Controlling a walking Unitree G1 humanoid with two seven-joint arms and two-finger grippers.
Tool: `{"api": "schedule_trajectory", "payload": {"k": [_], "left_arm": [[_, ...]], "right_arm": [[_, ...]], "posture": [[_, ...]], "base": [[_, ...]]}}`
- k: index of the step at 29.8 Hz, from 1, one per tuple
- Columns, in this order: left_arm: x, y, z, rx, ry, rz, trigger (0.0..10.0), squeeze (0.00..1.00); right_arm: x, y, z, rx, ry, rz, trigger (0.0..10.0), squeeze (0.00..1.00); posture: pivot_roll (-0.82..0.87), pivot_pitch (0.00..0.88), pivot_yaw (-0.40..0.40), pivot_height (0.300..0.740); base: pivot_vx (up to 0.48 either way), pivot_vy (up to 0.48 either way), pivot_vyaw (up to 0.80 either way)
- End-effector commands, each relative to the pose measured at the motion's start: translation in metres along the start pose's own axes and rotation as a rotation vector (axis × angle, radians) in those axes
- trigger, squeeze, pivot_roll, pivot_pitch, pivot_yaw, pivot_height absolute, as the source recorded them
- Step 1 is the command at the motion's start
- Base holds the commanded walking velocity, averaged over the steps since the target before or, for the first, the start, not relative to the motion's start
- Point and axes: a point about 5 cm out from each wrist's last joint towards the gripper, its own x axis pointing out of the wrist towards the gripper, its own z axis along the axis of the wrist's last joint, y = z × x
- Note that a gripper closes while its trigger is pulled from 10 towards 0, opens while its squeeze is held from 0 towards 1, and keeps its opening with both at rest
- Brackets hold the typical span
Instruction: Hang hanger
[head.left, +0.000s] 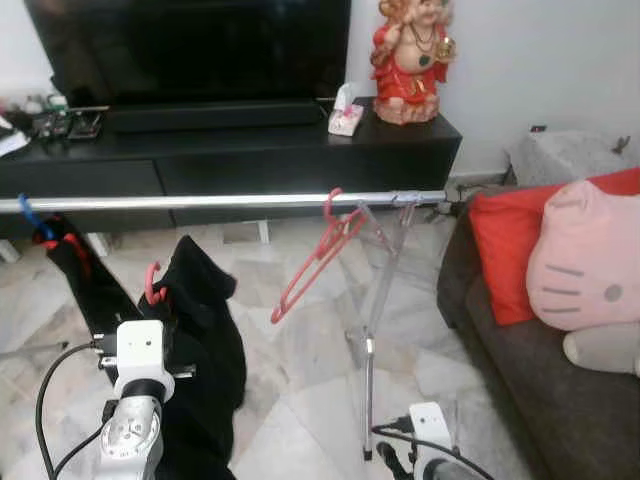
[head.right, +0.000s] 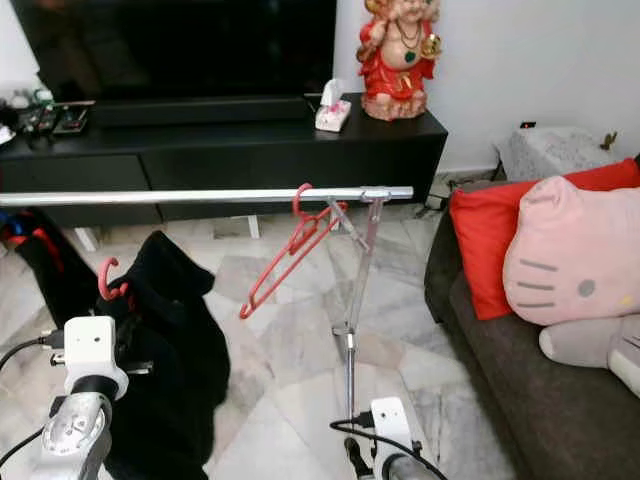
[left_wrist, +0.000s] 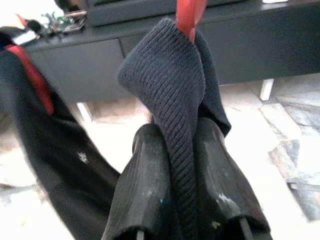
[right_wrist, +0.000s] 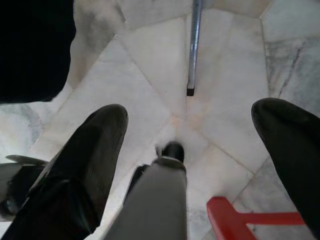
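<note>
Left wrist view worries me most: my left gripper (left_wrist: 187, 150) is pinched on knit fabric of the black garment (head.left: 205, 340), not on the red hanger (head.left: 155, 285) whose hook pokes out just above the fingertips. The cloth could slide off in the lift, or the hook could miss the silver rail (head.left: 220, 201), which runs above and ahead of that gripper. My right gripper (right_wrist: 190, 150) hangs low with fingers spread wide, holding nothing, over the floor near the rack's foot (right_wrist: 190, 91).
</note>
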Motion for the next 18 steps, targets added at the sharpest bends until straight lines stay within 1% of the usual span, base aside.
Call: {"api": "schedule_trajectory", "payload": {"k": [1,9,10,14,18], "left_arm": [[0.001,-0.001,0.011,0.0,-0.052,-0.003,10.0,0.0],[-0.006,-0.002,0.007,0.001,-0.043,-0.002,10.0,0.0],[-0.009,-0.004,0.006,0.0,-0.051,-0.009,10.0,0.0],[-0.014,-0.006,0.003,0.011,-0.047,-0.021,10.0,0.0],[-0.014,0.001,0.001,0.017,-0.039,0.016,10.0,0.0]], "right_arm": [[0.001,-0.001,0.005,-0.002,-0.016,-0.005,10.0,0.0],[0.001,0.002,0.006,-0.004,-0.016,0.001,10.0,0.0],[0.001,0.004,0.005,-0.006,-0.012,0.002,10.0,0.0],[0.002,0.008,0.003,-0.01,-0.005,0.005,10.0,0.0],[0.002,0.011,0.003,-0.014,-0.003,0.01,10.0,0.0]], "posture": [[-0.09,0.0,0.004,0.74],[-0.09,0.0,0.004,0.74],[-0.09,0.0,0.005,0.74],[-0.09,0.0,0.005,0.74],[-0.09,0.0,0.003,0.74]], "base": [[0.311,0.0,0.0],[0.311,0.0,0.0],[0.27,0.0,0.0],[0.0,0.0,0.0],[0.0,0.0,0.0]]}}
